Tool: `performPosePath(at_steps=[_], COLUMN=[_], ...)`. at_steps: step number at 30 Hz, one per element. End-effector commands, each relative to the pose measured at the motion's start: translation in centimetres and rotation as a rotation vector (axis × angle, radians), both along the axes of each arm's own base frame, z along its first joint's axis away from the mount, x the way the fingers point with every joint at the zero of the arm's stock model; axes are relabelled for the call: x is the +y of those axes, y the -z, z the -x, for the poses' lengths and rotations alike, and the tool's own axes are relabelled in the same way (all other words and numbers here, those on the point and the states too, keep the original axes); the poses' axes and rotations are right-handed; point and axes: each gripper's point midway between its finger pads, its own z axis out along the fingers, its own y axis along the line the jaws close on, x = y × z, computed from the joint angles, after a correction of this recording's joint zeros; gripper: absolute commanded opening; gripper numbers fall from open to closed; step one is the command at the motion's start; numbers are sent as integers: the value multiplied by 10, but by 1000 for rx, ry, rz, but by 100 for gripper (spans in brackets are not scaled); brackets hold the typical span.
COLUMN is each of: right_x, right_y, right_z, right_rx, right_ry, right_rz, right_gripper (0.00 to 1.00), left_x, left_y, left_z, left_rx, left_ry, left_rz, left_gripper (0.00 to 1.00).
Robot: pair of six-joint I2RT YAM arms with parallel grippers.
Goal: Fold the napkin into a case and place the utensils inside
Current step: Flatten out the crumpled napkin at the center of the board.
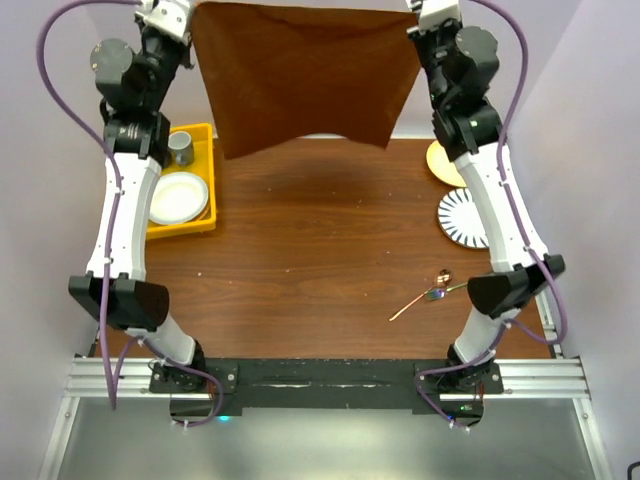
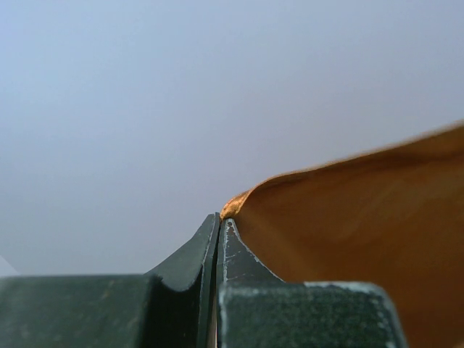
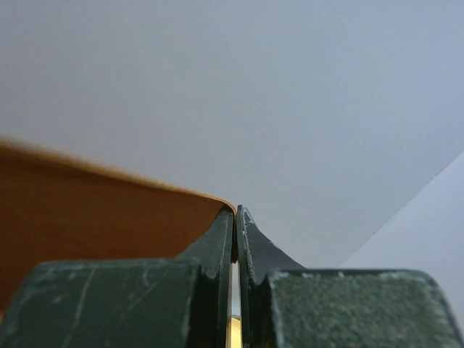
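- Holding the napkin (image 1: 300, 75) up by its two top corners, we have it hanging spread as one flat sheet at the upper middle of the top view. Its lower edge hangs clear of the desk (image 1: 320, 240).
- Our left end effector (image 2: 220, 226) is clamped tight on one corner — its wrist view shows rust cloth pinched at the tips of the closed jaws.
- Our right end effector (image 3: 235, 217) is likewise closed down on the opposite corner, with the cloth edge running off to the left of that frame.
- No fold shows in the cloth, so we judge the case not yet begun — the napkin has to be laid down and folded into a pocket.
- The utensils (image 1: 432, 293) lie loose on the desk at the lower right of the top view, well apart from the napkin. Putting them inside is left to do as well.
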Motion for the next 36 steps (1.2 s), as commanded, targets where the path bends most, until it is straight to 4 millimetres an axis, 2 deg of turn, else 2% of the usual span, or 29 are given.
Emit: performPosePath(at_steps=[1,2,3,4,5,6,7,8,9,10,11,12,13,14,15,16,17,19,20,22,23,25,27,29,33,36], right_x=[2,4,14,12,14,17,20,19,19,20,19,18,17,18,16,15,17,16,15,11,9,8,5,6,4,1], right_y=[-6,6,49,54,68,116,134,140,180,196,207,239,254,270,296,309,326,360,375,408,420,442,459,466,487,489], right_z=[27,28,22,33,37,35,39,50,53,58,66,71,75,79,84,86,90,97,102,111,117,130,145,159,192,221], right_rx=[-39,-17,64,69,90,183,208,217,296,326,353,418,449,485,546,582,625,706,747,829,868,932,993,1028,1123,1170], right_ry=[-84,-100,-142,-153,-174,-199,-228,-243,-261,-285,-294,-307,-318,-335,-342,-347,-374,-395,-406,-424,-431,-466,-492,-532,-610,-686], right_rz=[54,75,123,160,180,222,266,282,317,352,366,384,400,405,415,428,440,464,481,522,534,550,553,556,586,620], right_gripper=[0,0,0,0,0,0,0,0,0,0,0,0,0,0,0,0,0,0,0,0,0,0,0,0,0,3], left_x=[-9,-18,-22,-25,-31,-33,-36,-42,-43,-44,-47,-47,-47,-47,-48,-48,-49,-48,-45,-41,-36,-32,-28,-25,-20,-17], left_y=[9,39,57,75,114,136,159,208,229,252,292,309,326,363,379,394,423,444,464,481,495,509,523,532,543,547], left_z=[29,38,41,45,52,56,61,75,82,90,108,113,118,129,133,136,144,150,158,165,173,185,202,219,242,271], left_rx=[-58,-19,-5,23,101,129,167,277,302,345,438,462,496,573,601,639,725,788,856,889,925,945,980,1017,1064,1090], left_ry=[63,119,132,156,206,223,252,319,344,374,434,446,459,490,500,508,539,558,571,575,565,577,595,615,655,720], left_rz=[-151,-197,-264,-299,-331,-385,-427,-451,-501,-532,-548,-566,-567,-567,-577,-574,-569,-582,-580,-616,-626,-671,-702,-721,-767,-826], left_gripper=[0,0,0,0,0,0,0,0,0,0,0,0,0,0,0,0,0,0,0,0,0,0,0,0,0,0])
